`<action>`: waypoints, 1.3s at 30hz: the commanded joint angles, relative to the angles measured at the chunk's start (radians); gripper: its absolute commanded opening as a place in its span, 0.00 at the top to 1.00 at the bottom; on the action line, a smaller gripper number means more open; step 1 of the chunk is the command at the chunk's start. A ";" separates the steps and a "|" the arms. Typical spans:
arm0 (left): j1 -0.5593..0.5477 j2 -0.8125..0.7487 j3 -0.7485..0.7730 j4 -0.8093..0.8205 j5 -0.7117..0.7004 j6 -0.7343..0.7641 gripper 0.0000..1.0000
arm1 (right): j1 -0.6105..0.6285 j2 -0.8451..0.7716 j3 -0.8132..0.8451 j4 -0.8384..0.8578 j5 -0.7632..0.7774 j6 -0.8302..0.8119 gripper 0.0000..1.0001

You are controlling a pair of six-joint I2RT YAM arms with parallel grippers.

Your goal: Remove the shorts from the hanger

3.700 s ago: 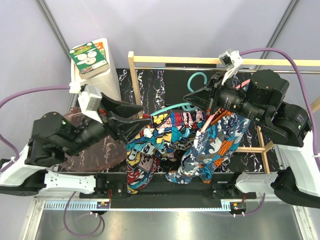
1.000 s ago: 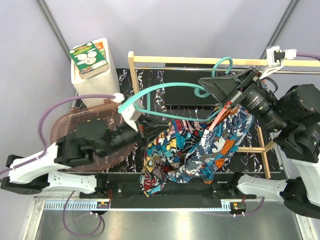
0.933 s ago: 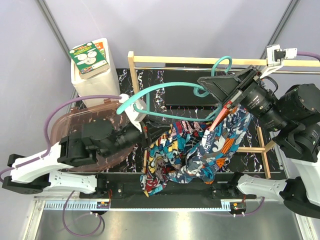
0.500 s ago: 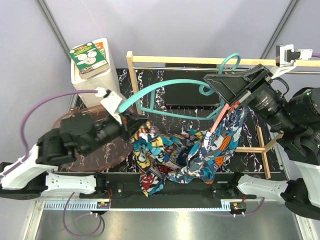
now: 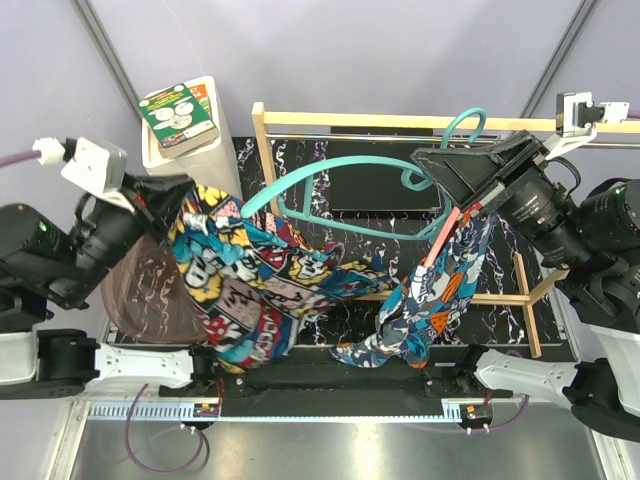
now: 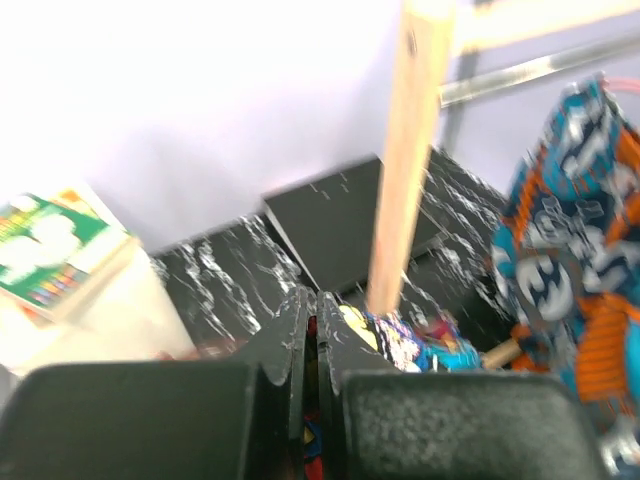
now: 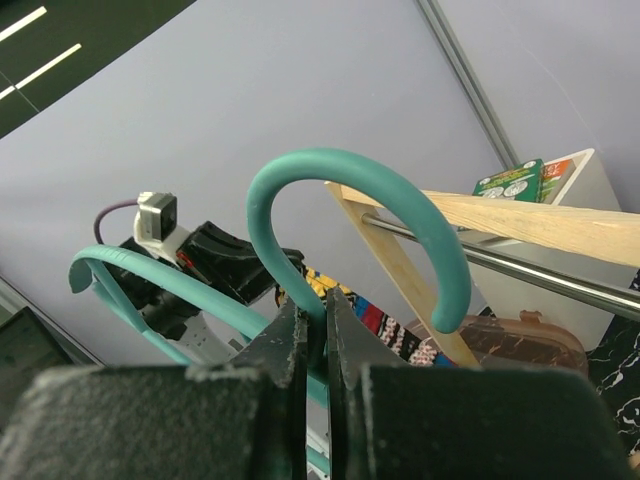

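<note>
The comic-print shorts in navy, red and yellow stretch from my left gripper at the upper left down to the table's middle. That gripper is shut on a fold of them. The teal hanger hangs tilted over the mat, and my right gripper is shut on its neck just under the hook. The teal, orange and white shorts hang on a separate pink hanger. I cannot tell whether the comic pair still touches the teal hanger.
A wooden rack with a metal rail spans the back, and its left post stands close ahead of my left gripper. A white box topped by a green book stands at the back left. A brown translucent tray lies left.
My left gripper has risen and swung far left, dragging the comic shorts out from under the hanger and stretching them. The right gripper and hanger have risen.
</note>
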 commanded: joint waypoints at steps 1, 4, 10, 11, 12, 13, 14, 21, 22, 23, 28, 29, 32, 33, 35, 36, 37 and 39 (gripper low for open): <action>0.072 0.159 0.131 -0.025 -0.003 0.124 1.00 | 0.001 -0.008 0.002 0.024 0.038 -0.018 1.00; 0.308 0.179 0.130 -0.020 0.235 0.075 1.00 | 0.001 -0.009 0.000 0.016 0.041 -0.014 1.00; 0.537 0.228 0.195 -0.015 0.309 0.061 1.00 | 0.001 -0.014 -0.001 -0.014 0.059 -0.014 1.00; 0.573 0.238 0.216 -0.009 0.298 0.075 1.00 | 0.001 -0.014 -0.001 -0.020 0.061 -0.014 1.00; 0.591 0.259 0.245 -0.005 0.263 0.081 1.00 | 0.001 -0.014 0.000 -0.022 0.059 -0.014 1.00; 0.607 0.268 0.293 0.003 0.241 0.090 1.00 | 0.001 -0.013 0.000 -0.023 0.061 -0.015 1.00; 0.630 0.282 0.317 0.030 0.217 0.110 1.00 | 0.001 -0.011 0.002 -0.028 0.061 -0.017 1.00; 0.652 0.259 0.326 0.340 0.056 0.314 1.00 | 0.001 0.001 0.006 -0.051 0.059 -0.017 1.00; 0.651 0.259 0.329 0.371 0.045 0.369 1.00 | 0.001 0.001 0.003 -0.051 0.061 -0.018 1.00; 0.652 0.259 0.331 0.430 0.039 0.395 1.00 | 0.001 0.000 0.003 -0.053 0.061 -0.021 1.00; 0.652 0.258 0.338 0.563 0.031 0.540 1.00 | 0.001 0.006 0.008 -0.057 0.068 -0.028 1.00; 0.652 0.259 0.337 0.567 0.033 0.551 1.00 | 0.001 0.006 0.008 -0.057 0.068 -0.028 1.00; 0.654 0.271 0.308 0.551 0.028 0.586 1.00 | 0.001 0.011 0.011 -0.057 0.070 -0.034 1.00; 0.660 0.274 0.300 0.548 0.025 0.603 1.00 | 0.001 0.015 0.012 -0.059 0.071 -0.035 1.00; 0.706 0.288 0.296 0.532 0.031 0.597 1.00 | 0.001 0.015 0.014 -0.059 0.070 -0.037 1.00; 0.729 0.291 0.299 0.531 0.043 0.569 1.00 | 0.001 0.017 0.016 -0.060 0.068 -0.037 1.00; 0.779 0.297 0.308 0.531 0.059 0.549 1.00 | 0.001 0.017 0.017 -0.062 0.068 -0.037 1.00; 0.822 0.311 0.337 0.528 0.105 0.514 1.00 | 0.001 0.018 0.017 -0.065 0.064 -0.038 1.00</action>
